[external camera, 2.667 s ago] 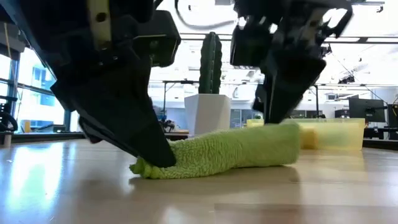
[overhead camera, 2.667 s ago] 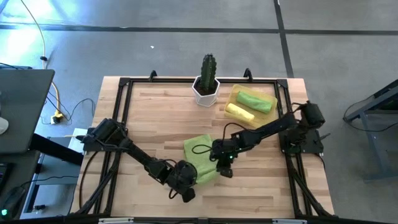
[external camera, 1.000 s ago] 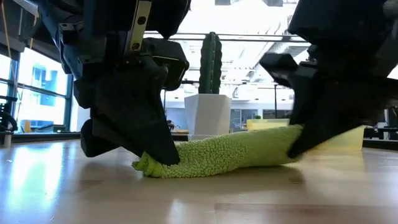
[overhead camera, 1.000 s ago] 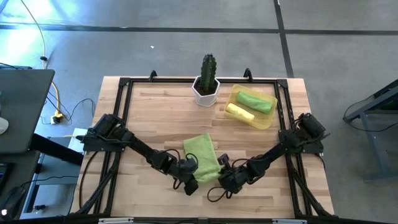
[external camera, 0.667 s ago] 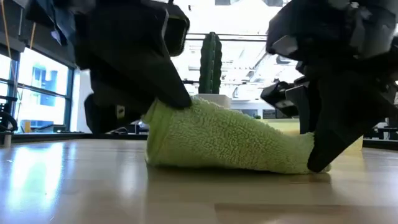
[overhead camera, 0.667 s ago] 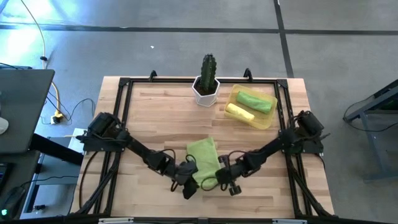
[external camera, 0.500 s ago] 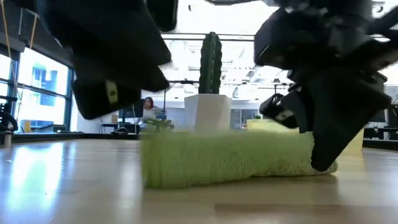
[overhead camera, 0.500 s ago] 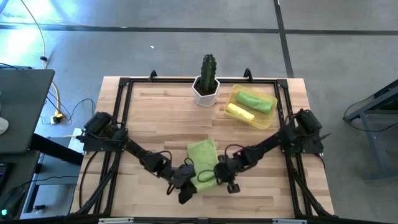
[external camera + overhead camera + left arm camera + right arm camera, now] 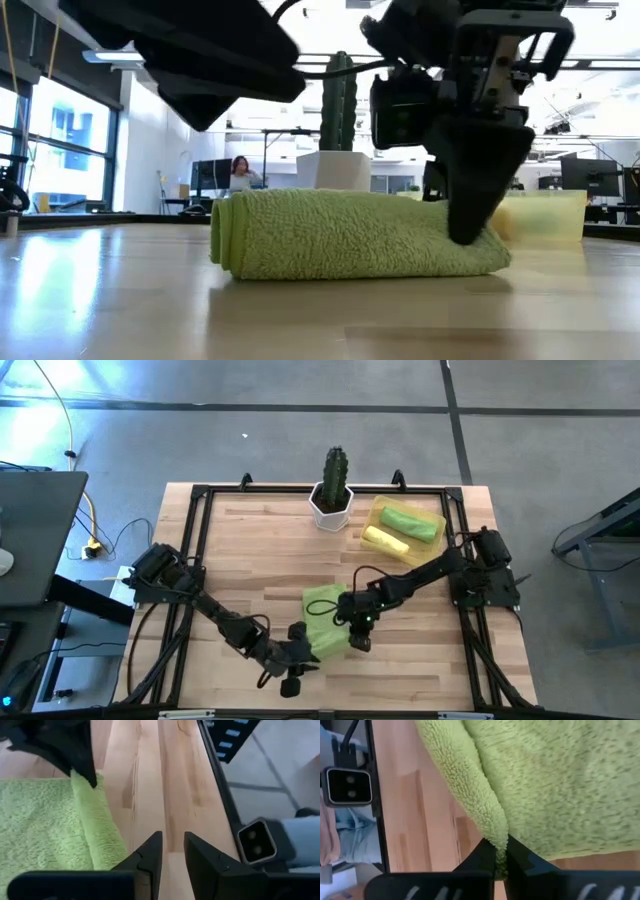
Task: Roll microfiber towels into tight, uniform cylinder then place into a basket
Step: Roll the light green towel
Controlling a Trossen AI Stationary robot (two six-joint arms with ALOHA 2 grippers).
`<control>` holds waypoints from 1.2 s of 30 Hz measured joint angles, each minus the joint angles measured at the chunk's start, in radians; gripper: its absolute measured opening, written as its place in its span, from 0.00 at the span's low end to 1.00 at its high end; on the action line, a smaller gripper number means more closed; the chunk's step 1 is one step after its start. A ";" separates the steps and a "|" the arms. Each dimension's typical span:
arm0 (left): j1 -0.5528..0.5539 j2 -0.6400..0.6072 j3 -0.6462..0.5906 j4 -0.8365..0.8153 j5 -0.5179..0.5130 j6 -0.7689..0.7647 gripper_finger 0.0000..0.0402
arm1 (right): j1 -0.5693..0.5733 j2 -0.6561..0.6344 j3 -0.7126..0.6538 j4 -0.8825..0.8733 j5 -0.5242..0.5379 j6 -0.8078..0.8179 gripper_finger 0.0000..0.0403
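A lime-green microfiber towel (image 9: 323,618) lies doubled over on the wooden table, near its front middle; in the low view its rounded fold (image 9: 224,236) is the end away from my right gripper. My right gripper (image 9: 353,630) is shut on the towel's right end. Off the towel's near left corner, my left gripper (image 9: 303,652) is open with only bare wood between its fingers (image 9: 172,842). It hangs above the table. The pale yellow basket (image 9: 432,546) at the far right holds one green roll (image 9: 412,521) and one yellow roll (image 9: 385,540). My right gripper pinches a raised ridge of the towel at its right end (image 9: 496,836) between its two fingers, coming from above and slanting down. One layer or several, I cannot tell. The towel lies slack on the table under the fingers (image 9: 470,215).
A white pot with a cactus (image 9: 332,498) stands at the far middle, left of the basket. A black frame rail (image 9: 196,550) runs around the tabletop. Bare wood lies left of the towel and along the table's near edge.
Both grippers drew the towel's near edge up and over, so the towel now lies doubled and thicker. My left gripper then opened, let go, rose and backed off toward the near edge. My right gripper went toward the far edge and the left, rolling, still shut on the towel.
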 joint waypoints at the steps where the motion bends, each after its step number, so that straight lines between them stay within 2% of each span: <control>1: -0.003 0.000 -0.002 -0.001 -0.010 0.016 0.18 | -0.003 0.000 0.000 0.000 0.000 0.003 0.00; 8: 0.002 0.007 -0.005 -0.059 -0.076 0.010 0.18 | 0.006 0.000 0.000 0.000 0.000 0.004 0.00; 14: 0.028 0.070 -0.005 -0.031 -0.046 -0.024 0.18 | 0.019 0.000 0.000 -0.025 0.010 0.036 0.00; 20: 0.028 0.077 -0.005 -0.041 -0.100 -0.013 0.18 | 0.019 0.000 0.000 -0.047 0.028 0.048 0.00; 33: 0.058 0.090 -0.005 -0.112 -0.083 -0.039 0.18 | 0.019 0.000 0.000 -0.051 0.034 0.008 0.00; 36: 0.067 0.110 -0.003 -0.092 -0.071 -0.041 0.18 | 0.019 0.000 0.000 -0.052 0.034 -0.027 0.04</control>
